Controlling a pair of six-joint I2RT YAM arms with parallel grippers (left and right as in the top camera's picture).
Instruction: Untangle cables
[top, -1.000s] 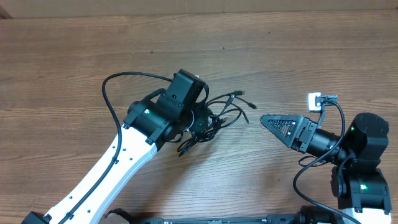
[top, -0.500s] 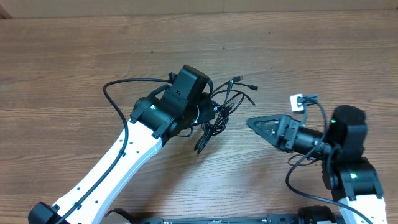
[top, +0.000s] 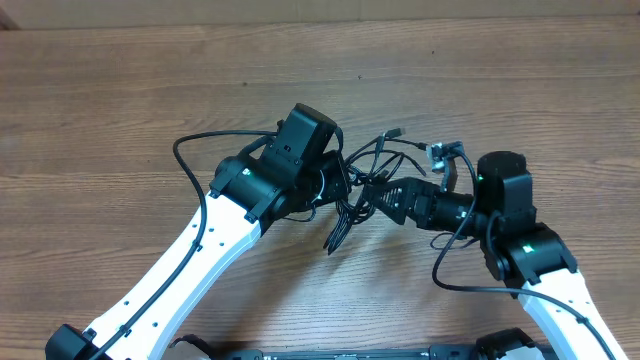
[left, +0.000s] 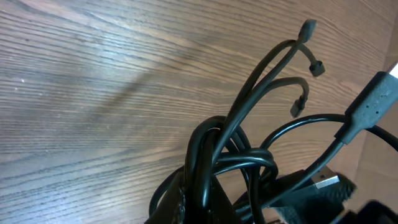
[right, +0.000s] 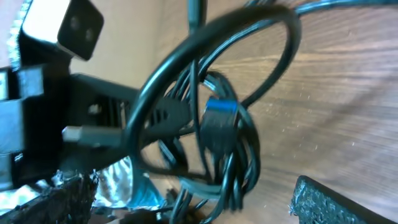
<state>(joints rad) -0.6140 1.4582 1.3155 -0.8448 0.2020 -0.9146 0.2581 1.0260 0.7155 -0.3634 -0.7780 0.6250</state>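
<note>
Right end effector (top: 372, 194), jaws apart, is nearing from 3 o'clock the cables (top: 340, 222) that left end effector (top: 325, 187) is clamping; next likely means pinching one loose strand.

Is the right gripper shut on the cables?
No: the right wrist view shows the right gripper with fingers wide apart, the cables bunched ahead of them.

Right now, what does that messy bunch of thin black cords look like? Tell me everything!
The thin black rubbery cables form a knotted bunch of loops over the wooden table. Small plugs tip the loose ends, one silvery. The left gripper is shut on the knot; the right gripper, open, is right at the loops.
</note>
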